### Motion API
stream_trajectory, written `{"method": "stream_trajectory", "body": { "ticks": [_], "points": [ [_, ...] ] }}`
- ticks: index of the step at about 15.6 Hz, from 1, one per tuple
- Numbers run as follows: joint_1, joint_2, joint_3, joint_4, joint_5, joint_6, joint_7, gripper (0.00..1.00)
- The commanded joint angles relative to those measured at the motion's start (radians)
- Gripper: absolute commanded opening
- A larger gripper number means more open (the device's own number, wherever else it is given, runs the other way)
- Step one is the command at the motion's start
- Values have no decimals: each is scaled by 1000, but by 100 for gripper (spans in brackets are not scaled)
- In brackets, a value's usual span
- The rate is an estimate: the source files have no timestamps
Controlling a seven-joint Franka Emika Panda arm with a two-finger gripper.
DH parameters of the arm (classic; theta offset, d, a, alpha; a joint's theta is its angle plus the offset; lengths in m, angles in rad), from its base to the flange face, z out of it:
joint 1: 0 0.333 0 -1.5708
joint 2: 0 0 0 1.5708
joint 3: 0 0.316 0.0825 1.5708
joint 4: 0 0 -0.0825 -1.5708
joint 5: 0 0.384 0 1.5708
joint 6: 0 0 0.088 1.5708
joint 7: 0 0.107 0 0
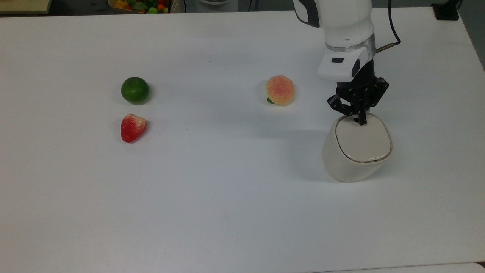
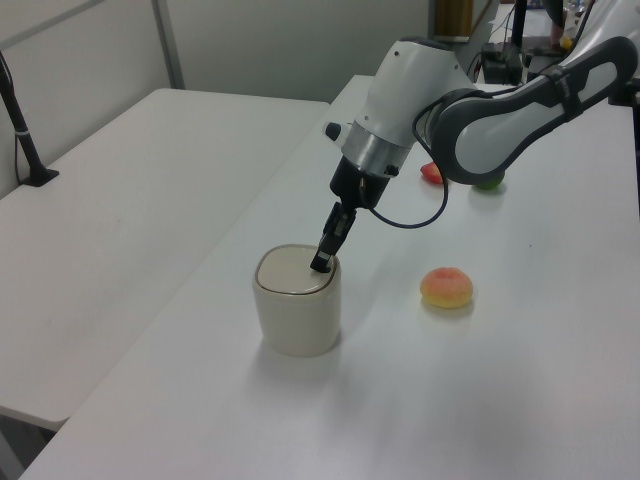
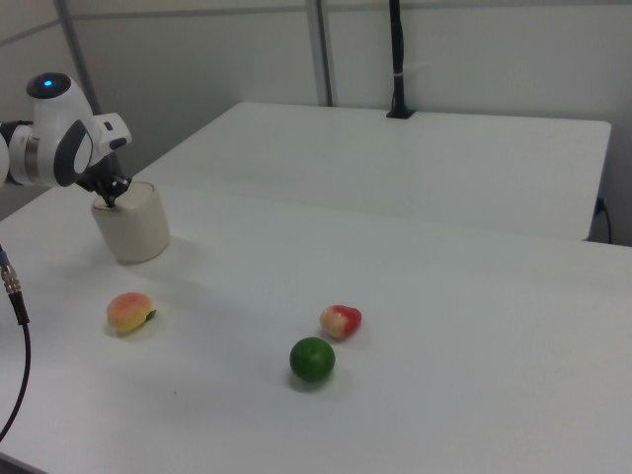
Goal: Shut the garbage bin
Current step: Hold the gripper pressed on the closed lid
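On the top view's left side of the white table (image 1: 227, 197) lie a green lime (image 1: 135, 90) and, just below it, a red strawberry (image 1: 132, 127), near each other but apart. Toward the middle lies a peach (image 1: 279, 90), alone. These three fruits are well apart from the work and seem to play no part in the closing.

At the top view's right stands the garbage bin (image 1: 343, 165), upright on the table, with its flat lid (image 1: 362, 139) lying level in the rim, so it looks closed or nearly so. The gripper (image 1: 360, 120) comes down from above and its tip rests on the far edge of the lid, probably because pressing there pushes the lid flat. The two fingers are drawn together into one narrow point and hold nothing; I judge they serve only as a pushing tool.
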Motion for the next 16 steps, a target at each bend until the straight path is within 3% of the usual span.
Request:
{"method": "stream_trajectory", "body": {
  "ticks": [1,12,16],
  "points": [
    [-13,-17,14,-41,-7,-18,9,0],
    [-13,-6,14,-41,-7,-18,11,0],
    [-21,-44,14,-37,-5,-52,20,0]
  ]
}}
